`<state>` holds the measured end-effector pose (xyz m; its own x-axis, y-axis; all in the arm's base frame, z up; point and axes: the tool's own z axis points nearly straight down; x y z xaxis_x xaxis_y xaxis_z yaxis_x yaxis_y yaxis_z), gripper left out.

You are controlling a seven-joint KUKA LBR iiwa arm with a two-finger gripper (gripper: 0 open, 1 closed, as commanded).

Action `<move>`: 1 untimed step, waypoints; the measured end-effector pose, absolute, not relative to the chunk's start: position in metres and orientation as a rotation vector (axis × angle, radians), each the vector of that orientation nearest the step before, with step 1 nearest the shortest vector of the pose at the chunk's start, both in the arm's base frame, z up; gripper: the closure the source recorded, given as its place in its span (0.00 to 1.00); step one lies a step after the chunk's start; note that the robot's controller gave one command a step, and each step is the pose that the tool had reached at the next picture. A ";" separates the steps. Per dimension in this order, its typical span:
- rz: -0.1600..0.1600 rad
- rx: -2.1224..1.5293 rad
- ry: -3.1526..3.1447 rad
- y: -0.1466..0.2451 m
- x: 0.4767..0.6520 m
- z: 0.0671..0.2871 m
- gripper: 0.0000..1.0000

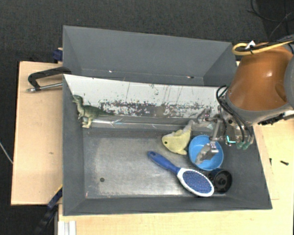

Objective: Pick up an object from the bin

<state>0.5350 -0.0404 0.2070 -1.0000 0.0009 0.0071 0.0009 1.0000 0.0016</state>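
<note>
My gripper (210, 150) hangs at the right side of the bin, low over a round blue cup (198, 146), and its tip appears inside the cup's mouth. Touching the cup's left side is a pale yellow soft toy (176, 141). A blue-handled brush with an oval white head (196, 181) lies just in front of the cup, its handle pointing up and left. Beside the brush head, to its right, sits a small black ring-shaped thing (222, 180).
A small green dinosaur figure (84, 112) stands in the bin's far left corner against the back wall. The arm with its orange cover reaches in over the right rim. Bare bin floor spreads across the left and middle.
</note>
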 end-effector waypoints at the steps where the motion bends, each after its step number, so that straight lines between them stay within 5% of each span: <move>1: 0.001 0.449 -3.113 -0.111 0.581 0.082 0.00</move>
